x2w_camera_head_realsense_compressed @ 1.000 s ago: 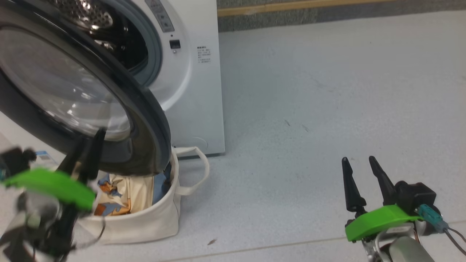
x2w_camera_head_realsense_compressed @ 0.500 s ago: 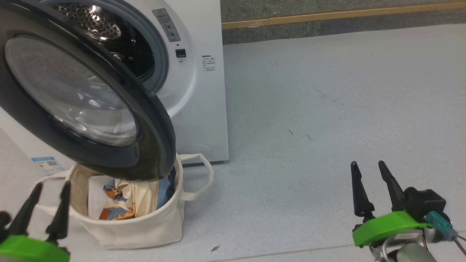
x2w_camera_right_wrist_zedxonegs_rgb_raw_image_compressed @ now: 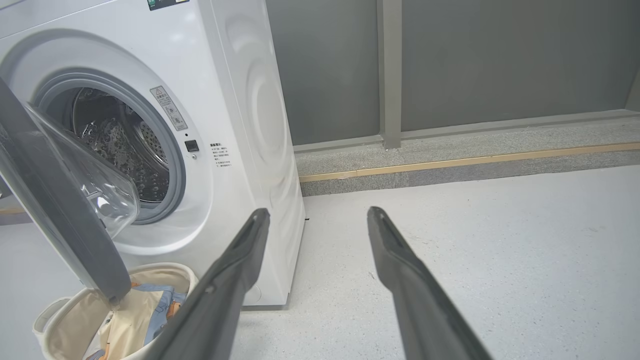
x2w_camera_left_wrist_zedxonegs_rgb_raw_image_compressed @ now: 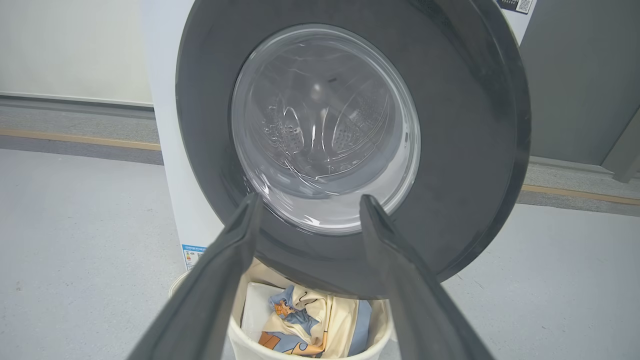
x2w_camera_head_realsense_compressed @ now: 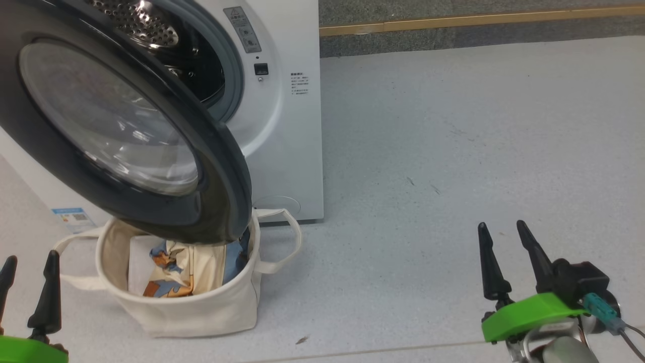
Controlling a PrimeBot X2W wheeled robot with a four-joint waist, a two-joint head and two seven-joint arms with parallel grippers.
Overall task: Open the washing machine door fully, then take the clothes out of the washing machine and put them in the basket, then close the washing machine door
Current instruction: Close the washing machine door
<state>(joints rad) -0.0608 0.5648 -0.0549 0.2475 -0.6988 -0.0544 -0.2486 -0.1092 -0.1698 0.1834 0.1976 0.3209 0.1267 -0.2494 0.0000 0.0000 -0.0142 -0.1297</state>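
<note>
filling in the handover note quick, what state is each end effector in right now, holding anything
Left end effector: open, holding nothing.
Right end effector: open, holding nothing.

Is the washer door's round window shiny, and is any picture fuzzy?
Head view: sharp, with white glints on the door glass. Left wrist view: bright streaks on that glass, and the close left fingers look soft. Right wrist view: washer crisp, right fingers slightly soft.
</note>
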